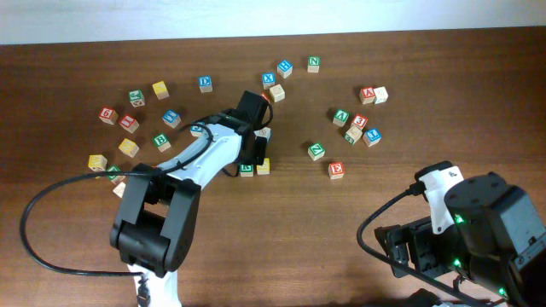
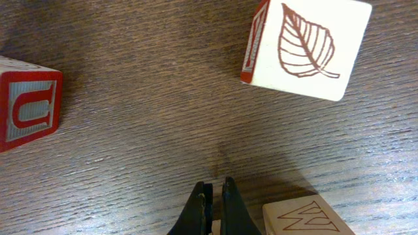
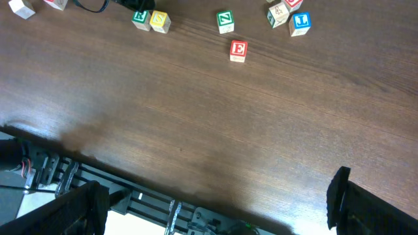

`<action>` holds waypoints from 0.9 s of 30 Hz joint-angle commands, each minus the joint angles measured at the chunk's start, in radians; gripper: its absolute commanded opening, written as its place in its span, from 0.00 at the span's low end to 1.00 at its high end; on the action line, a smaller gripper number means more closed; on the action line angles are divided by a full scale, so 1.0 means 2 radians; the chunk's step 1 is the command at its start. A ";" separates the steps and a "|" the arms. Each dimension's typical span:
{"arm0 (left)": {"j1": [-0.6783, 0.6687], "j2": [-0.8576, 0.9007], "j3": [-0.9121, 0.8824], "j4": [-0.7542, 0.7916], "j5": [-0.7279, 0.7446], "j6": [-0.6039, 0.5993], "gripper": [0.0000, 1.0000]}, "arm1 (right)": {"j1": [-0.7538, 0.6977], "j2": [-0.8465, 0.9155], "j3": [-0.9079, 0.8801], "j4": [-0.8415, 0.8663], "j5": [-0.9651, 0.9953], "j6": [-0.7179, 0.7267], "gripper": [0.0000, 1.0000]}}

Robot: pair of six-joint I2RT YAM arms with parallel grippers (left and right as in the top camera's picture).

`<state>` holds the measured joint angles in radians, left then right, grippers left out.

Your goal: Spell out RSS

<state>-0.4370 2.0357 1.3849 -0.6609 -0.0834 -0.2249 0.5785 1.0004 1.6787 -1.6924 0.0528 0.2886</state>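
My left gripper (image 2: pixel 215 196) is shut with nothing in it, low over bare wood. In the left wrist view a pale block with a leaf drawing (image 2: pixel 305 49) lies ahead to the right. A red U block (image 2: pixel 27 108) lies to the left and a pale line-drawn block (image 2: pixel 307 219) sits right beside the fingers. In the overhead view the left gripper (image 1: pixel 255 128) is just behind a green R block (image 1: pixel 246 169) and a yellow block (image 1: pixel 264 165), which stand side by side. My right gripper (image 3: pixel 215 209) is wide open and empty at the table's front edge.
Loose letter blocks are scattered over the far half of the table, among them a green Z (image 1: pixel 316 151), a red E (image 1: pixel 336 170) and a blue L (image 1: pixel 372 136). The right wrist view shows the table's front edge (image 3: pixel 196 189) with a metal frame below it.
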 commanded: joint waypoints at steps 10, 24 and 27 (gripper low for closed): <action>0.019 -0.073 0.115 -0.058 -0.157 -0.001 0.00 | 0.001 0.000 0.001 -0.003 0.006 0.004 0.98; 0.295 -0.092 0.101 -0.176 -0.057 -0.138 0.99 | 0.001 0.000 0.001 -0.003 0.006 0.004 0.98; 0.295 -0.092 0.096 -0.173 -0.063 -0.152 0.99 | 0.001 0.000 0.001 -0.003 0.006 0.004 0.98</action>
<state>0.1516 1.8496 1.5955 -1.0096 -0.2169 -0.4808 0.5785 1.0004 1.6787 -1.6924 0.0528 0.2882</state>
